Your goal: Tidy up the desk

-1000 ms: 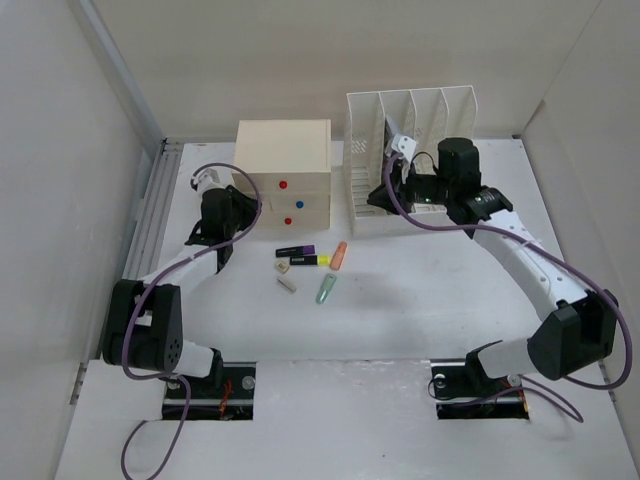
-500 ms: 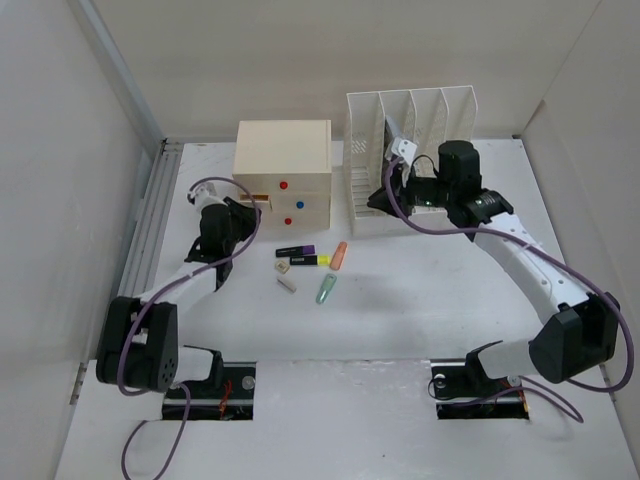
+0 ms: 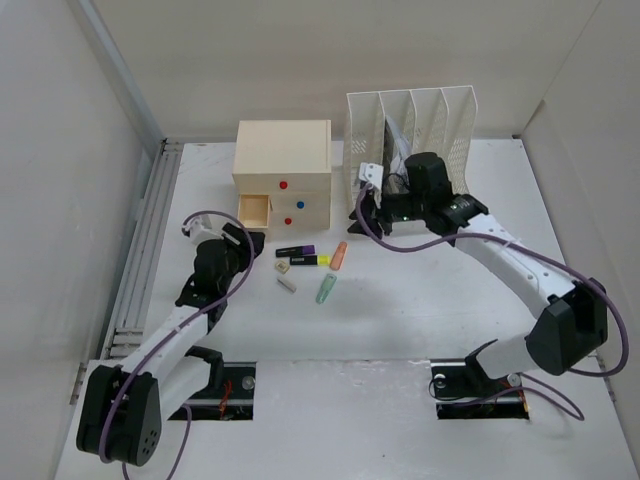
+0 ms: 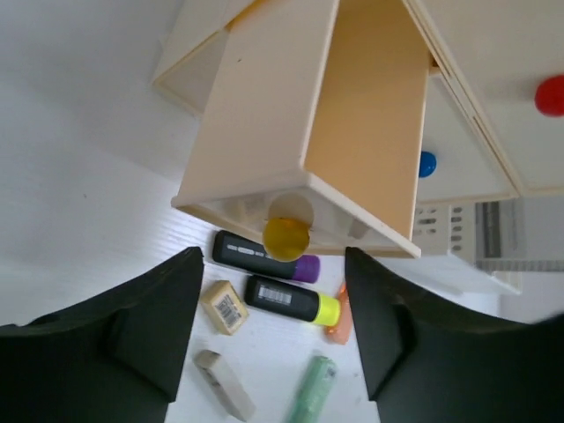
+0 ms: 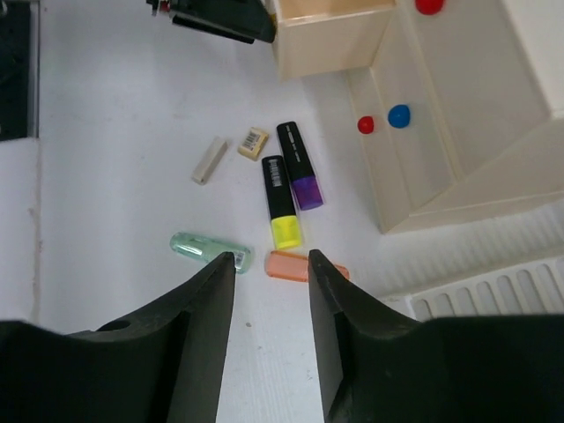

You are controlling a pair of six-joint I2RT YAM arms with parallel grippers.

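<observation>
Pale walls enclose the desk, whose white top fills the floor between them. At its back edge stand one cream drawer box, with one drawer pulled out, and one white file rack. Near the middle lie four highlighters and two small blocks, while the left gripper and right gripper each have their fingers spread and hold nothing
</observation>
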